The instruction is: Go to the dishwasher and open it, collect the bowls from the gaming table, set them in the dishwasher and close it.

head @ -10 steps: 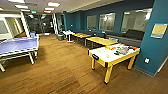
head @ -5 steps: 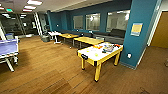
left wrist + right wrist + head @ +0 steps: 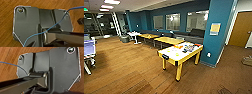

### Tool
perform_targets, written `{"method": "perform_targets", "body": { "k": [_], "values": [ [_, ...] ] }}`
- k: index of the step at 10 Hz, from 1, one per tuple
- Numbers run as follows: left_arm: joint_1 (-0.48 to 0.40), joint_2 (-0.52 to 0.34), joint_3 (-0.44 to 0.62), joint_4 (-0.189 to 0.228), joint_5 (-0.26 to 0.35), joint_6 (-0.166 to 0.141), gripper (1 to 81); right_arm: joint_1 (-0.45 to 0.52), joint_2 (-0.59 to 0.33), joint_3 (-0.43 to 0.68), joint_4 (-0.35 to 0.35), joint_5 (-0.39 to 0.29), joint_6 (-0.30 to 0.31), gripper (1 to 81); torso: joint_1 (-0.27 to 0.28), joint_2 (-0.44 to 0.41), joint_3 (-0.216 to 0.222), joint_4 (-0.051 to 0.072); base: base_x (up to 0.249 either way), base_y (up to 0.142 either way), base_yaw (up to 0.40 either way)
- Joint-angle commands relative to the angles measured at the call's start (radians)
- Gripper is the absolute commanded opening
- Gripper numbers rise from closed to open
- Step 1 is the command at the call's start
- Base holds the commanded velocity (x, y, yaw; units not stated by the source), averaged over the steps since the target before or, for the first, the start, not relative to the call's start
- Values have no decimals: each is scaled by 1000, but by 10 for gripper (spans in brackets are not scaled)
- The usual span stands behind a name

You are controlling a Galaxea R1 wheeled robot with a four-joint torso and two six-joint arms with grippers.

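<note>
The gaming table (image 3: 180, 53) stands right of centre beside the teal pillar (image 3: 216, 30), its pale tabletop cluttered and any bowls too blurred to identify, so driving close risks clipping its near corner; I cannot tell either end effector's state.

One gaming table (image 3: 180, 53) stands on the wood floor (image 3: 124, 70), with yellow legs; three legs can be counted from here. On its top lie a few small pale round things, likely bowls (image 3: 177, 54), too blurred to count, and colourful flat pieces toward the far corner. Behind it, two yellow-topped tables (image 3: 169, 40) stand in a row, then one small white table (image 3: 134, 33). One teal pillar (image 3: 217, 32) carries one yellow notice (image 3: 215, 28) and one white socket plate (image 3: 208, 54). Three windows (image 3: 172, 22) line the far wall. One wooden door (image 3: 241, 28) is at the right.
</note>
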Motion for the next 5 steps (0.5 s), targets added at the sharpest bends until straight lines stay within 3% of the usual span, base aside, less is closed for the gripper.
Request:
{"method": "perform_targets", "body": {
  "k": [1,5],
  "values": [
    [-38,-3,9,8,50,3,811,49,2,4,0,-62,-2,811,0,0,0,0,0,0,0],
    [-36,-1,9,8,51,3,811,47,2,4,0,-62,-1,811,0,0,0,0,0,0,0]
  ]
}}
